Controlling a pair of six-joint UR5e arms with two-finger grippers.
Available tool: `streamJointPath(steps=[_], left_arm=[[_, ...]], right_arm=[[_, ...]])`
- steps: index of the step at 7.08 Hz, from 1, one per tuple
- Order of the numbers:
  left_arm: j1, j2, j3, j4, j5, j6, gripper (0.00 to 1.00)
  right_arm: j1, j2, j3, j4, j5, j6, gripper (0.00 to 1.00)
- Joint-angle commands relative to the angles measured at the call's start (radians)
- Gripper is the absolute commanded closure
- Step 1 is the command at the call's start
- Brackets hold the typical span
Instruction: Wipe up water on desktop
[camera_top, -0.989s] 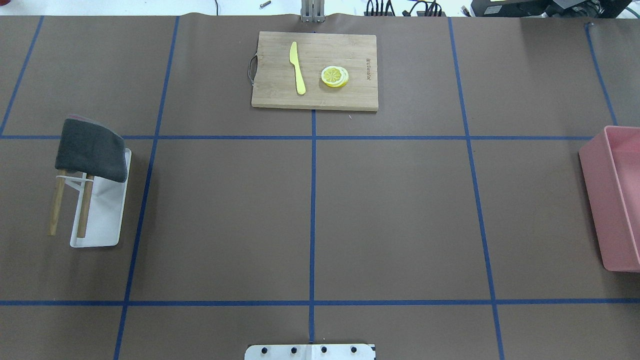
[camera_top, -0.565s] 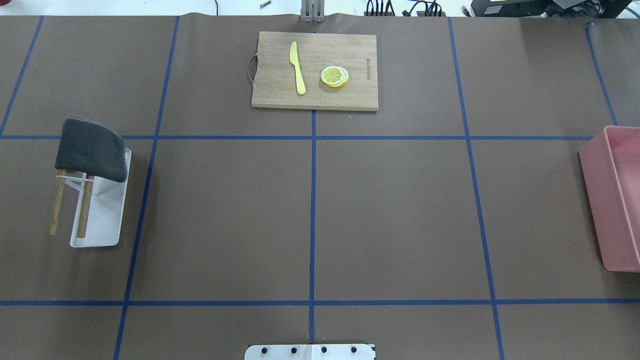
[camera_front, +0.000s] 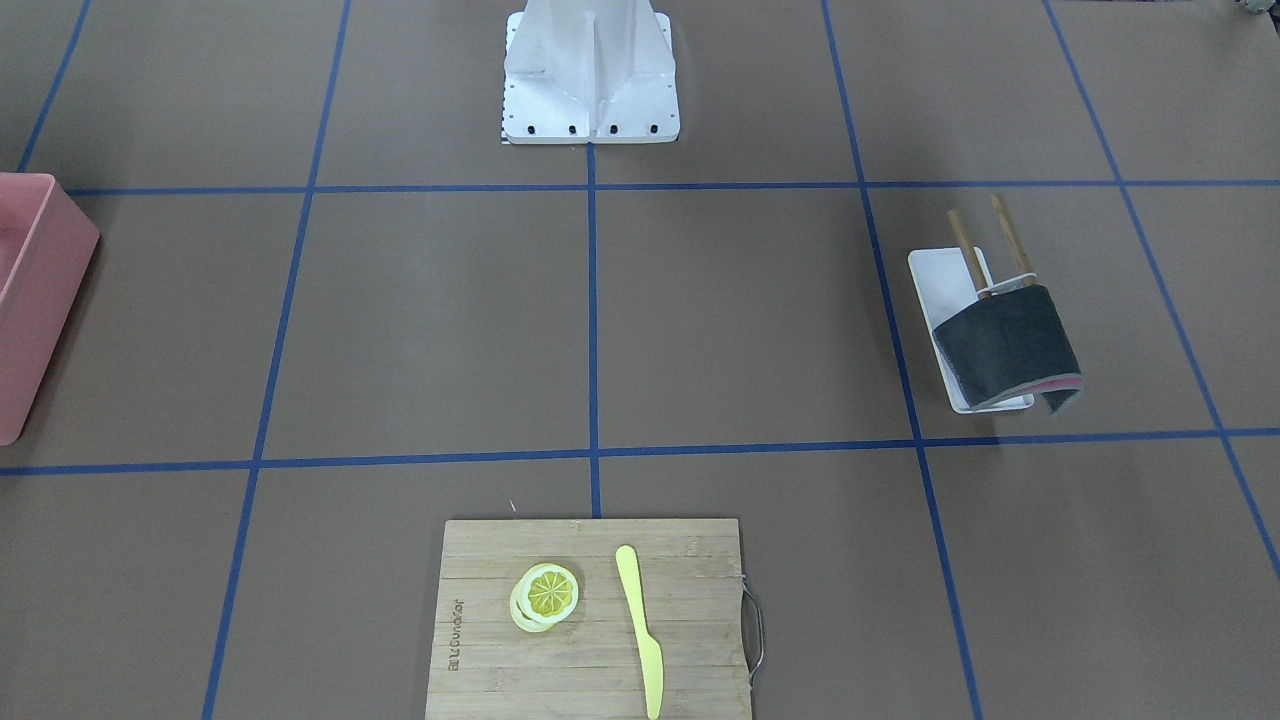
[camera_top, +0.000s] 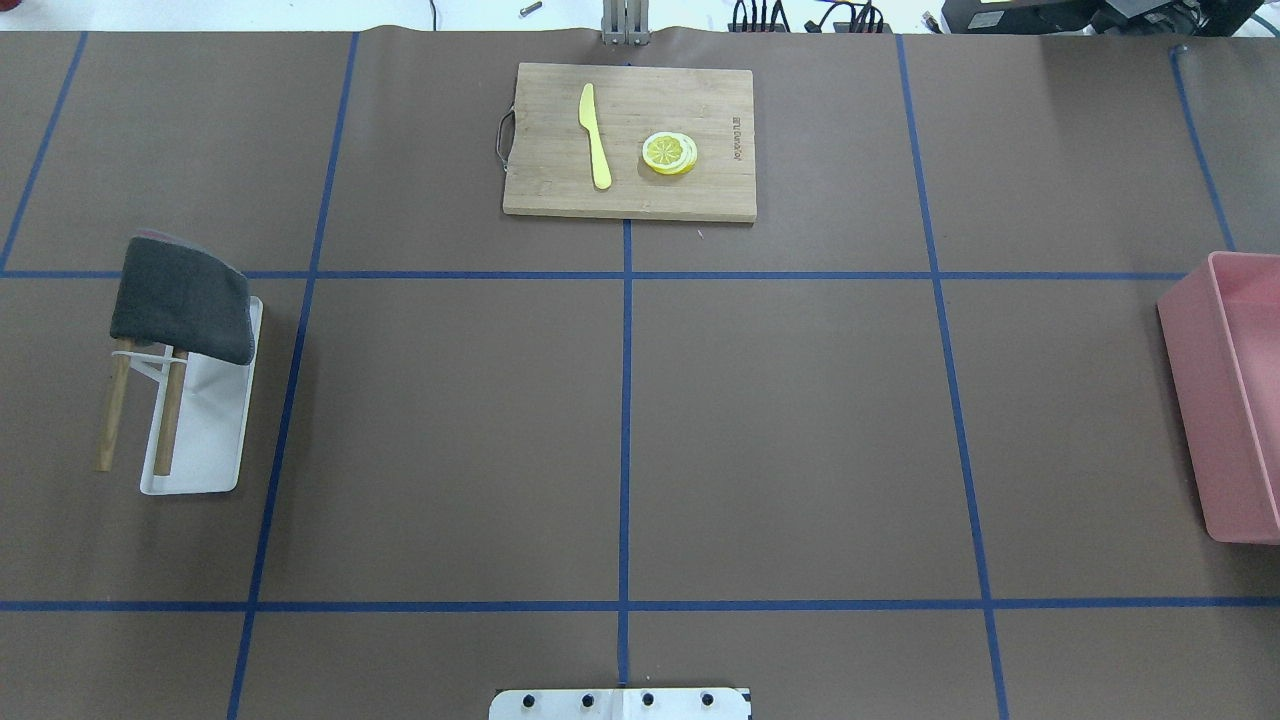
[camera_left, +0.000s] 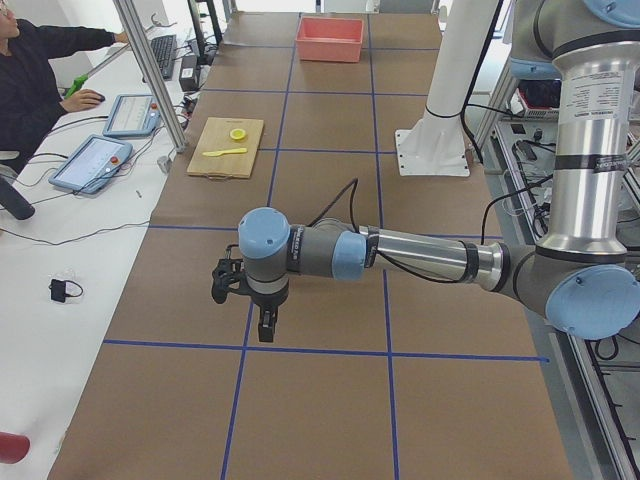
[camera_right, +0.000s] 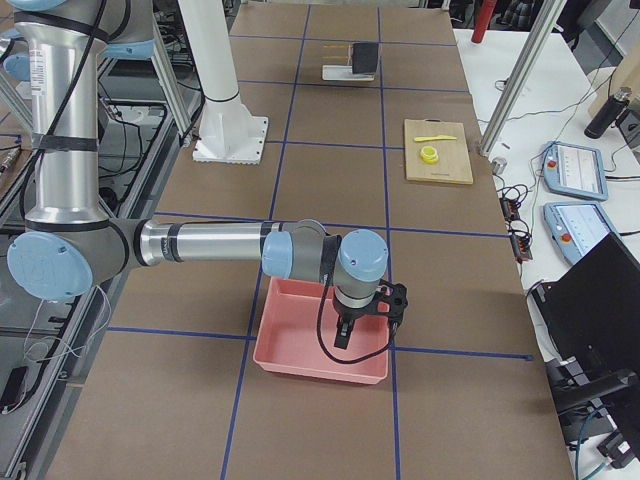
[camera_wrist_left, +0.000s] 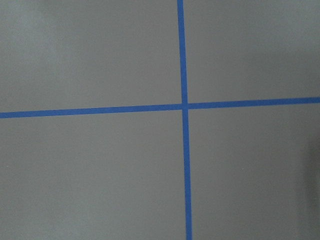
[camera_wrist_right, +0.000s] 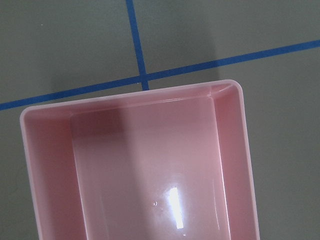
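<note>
The large matte brown tabletop (camera_top: 800, 420), gridded with thin blue tape, filled every view, and no puddle or wet sheen showed on it. If water was there, these pictures were too coarse to catch it.

At the left edge of the overhead view, a dark grey cloth (camera_top: 180, 300) hung draped over a small wooden-post rack (camera_top: 170, 410) standing on a white rectangular tray (camera_top: 205, 440). At top centre, a bamboo cutting board (camera_top: 560, 195) carried a yellow plastic knife (camera_top: 596, 140) and yellow lemon slices (camera_top: 669, 153). A pink plastic bin (camera_top: 1195, 400) sat at the right edge.

Neither arm reached into the overhead frame. In the left-side view, the left tool (camera_left: 266, 335) hung pointing down above bare tabletop near a tape crossing, with nothing visible in it. How far open it was, I couldn't tell. In the right-side view, the right tool (camera_right: 343, 340) hovered over the pink bin, and its opening was just as impossible to judge.

So this looked like the very start, with the cloth not yet fetched. The next move, as I read it, called for the left tool, on the cloth's side, to travel over, pinch the top fold and lift the cloth clear of the rack.
</note>
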Motion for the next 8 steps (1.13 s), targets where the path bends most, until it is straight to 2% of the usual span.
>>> streamJointPath(steps=[1,3,4,5,6,8], left_arm=[[0.070,-0.013,-0.080,-0.027,-0.132,-0.189,0.02],[0.205,-0.013,-0.063,-0.228,-0.122,-0.471,0.02],[0.283,-0.014,-0.018,-0.339,-0.119,-0.566,0.02],[0.318,-0.022,0.013,-0.396,-0.119,-0.604,0.02],[0.350,-0.063,0.015,-0.398,-0.119,-0.690,0.02],[0.416,-0.111,0.032,-0.400,-0.053,-0.755,0.02]], right_arm=[[0.000,0.000,-0.001,0.001,-0.001,0.000,0.00],[0.000,0.000,0.001,0.001,0.001,0.000,0.00],[0.000,0.003,0.001,0.001,0.001,0.000,0.00],[0.000,0.005,0.001,0.001,0.001,0.000,0.00],[0.000,0.003,0.001,0.001,0.002,0.000,0.00],[0.000,0.003,0.001,0.001,0.002,0.000,0.00]])
